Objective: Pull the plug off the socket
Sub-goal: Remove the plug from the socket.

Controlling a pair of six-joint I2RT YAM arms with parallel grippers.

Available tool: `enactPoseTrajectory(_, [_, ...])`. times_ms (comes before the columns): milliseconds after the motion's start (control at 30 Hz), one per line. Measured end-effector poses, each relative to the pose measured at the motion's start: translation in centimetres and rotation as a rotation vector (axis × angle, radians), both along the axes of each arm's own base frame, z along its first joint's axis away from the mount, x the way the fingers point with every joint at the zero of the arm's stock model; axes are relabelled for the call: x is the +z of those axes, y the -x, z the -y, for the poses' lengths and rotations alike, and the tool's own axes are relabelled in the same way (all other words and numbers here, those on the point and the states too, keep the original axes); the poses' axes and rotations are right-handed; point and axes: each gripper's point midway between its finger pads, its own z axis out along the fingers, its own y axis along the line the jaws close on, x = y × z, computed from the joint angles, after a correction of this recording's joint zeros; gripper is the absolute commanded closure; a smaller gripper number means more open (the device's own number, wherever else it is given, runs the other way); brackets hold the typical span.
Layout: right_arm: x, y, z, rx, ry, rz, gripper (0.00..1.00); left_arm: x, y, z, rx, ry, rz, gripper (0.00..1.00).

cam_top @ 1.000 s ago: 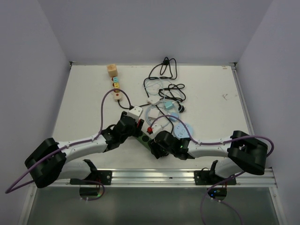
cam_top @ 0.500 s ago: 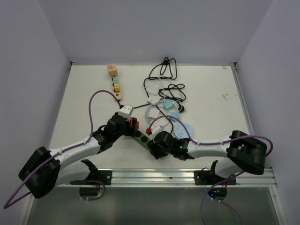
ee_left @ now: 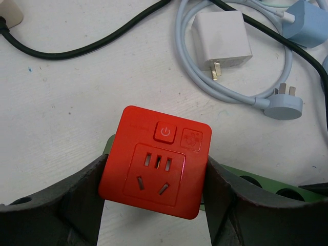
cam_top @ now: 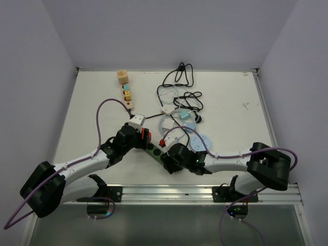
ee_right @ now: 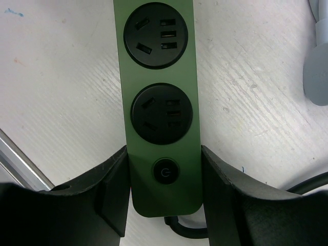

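A red plug block [ee_left: 156, 161] with a power button and a socket face sits between my left fingers. My left gripper [ee_left: 154, 177] is shut on its sides. In the top view the red plug [cam_top: 147, 135] is at the far end of the green power strip [cam_top: 155, 150]; green shows under it on both sides in the left wrist view [ee_left: 251, 177]. I cannot tell whether it is seated in the strip. My right gripper [ee_right: 163, 177] is shut on the strip's near end [ee_right: 160, 66], by its power button, with two empty black sockets beyond it.
A white charger [ee_left: 221, 38] with a pale blue cable and a grey-blue plug [ee_left: 285, 105] lie just beyond the red plug. Tangled black and white cables [cam_top: 179, 95] fill the table's middle back. A wooden block [cam_top: 122, 77] and small coloured blocks [cam_top: 126, 95] lie at the back left.
My left gripper moved a little to the left with the red plug over the first half second, then held still. The right gripper and green strip have not moved.
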Motion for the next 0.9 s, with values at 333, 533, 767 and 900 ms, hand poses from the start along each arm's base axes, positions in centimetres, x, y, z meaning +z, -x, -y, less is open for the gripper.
enactPoseTrajectory(333, [0.0,0.0,-0.5,0.009,-0.005,-0.006,1.0,0.3,0.4,0.1,0.025,-0.1,0.076,1.0])
enactPoseTrajectory(533, [0.0,0.0,-0.5,0.011,-0.006,-0.007,1.0,0.4,0.4,0.0,0.031,-0.113,0.088,1.0])
enactPoseTrajectory(767, [0.0,-0.1,-0.9,0.016,-0.01,-0.003,1.0,0.1,0.2,-1.1,0.047,-0.028,0.059,1.0])
enactPoseTrajectory(900, [0.0,-0.2,-1.1,0.017,-0.014,-0.001,1.0,0.1,0.2,-1.4,0.043,0.005,0.04,1.0])
